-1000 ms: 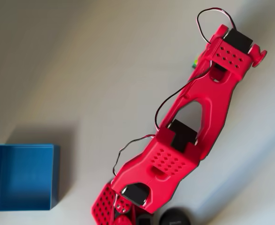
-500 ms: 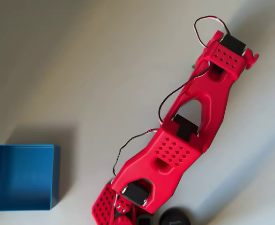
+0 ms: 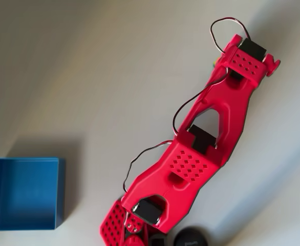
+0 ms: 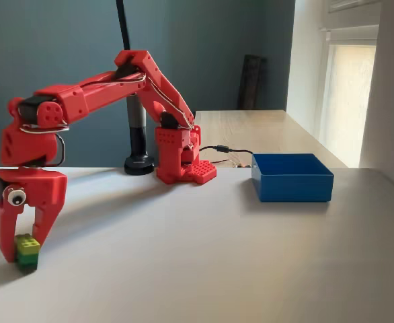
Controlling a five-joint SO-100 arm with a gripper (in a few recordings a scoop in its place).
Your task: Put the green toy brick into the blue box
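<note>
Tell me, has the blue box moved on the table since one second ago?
No. In the overhead view the blue box sits at the same spot by the picture's left edge, and the same distance from the arm's red base.

Bare table (image 4: 204, 269) up to blue box (image 4: 292, 177) — no obstacles.

Brick at one end of the surface, box at the other.

In the fixed view the green toy brick (image 4: 27, 252) sits on the surface (image 4: 204, 269) at the far left, between the jaws of the gripper (image 4: 24, 250). The blue box (image 4: 292, 177) sits well apart to the right and farther back. The arm's base (image 4: 182, 161) stands between them, behind, with a pole stand (image 4: 139, 163) just to its left. In the overhead view the box (image 3: 23, 193) lies at the lower left edge.
</note>
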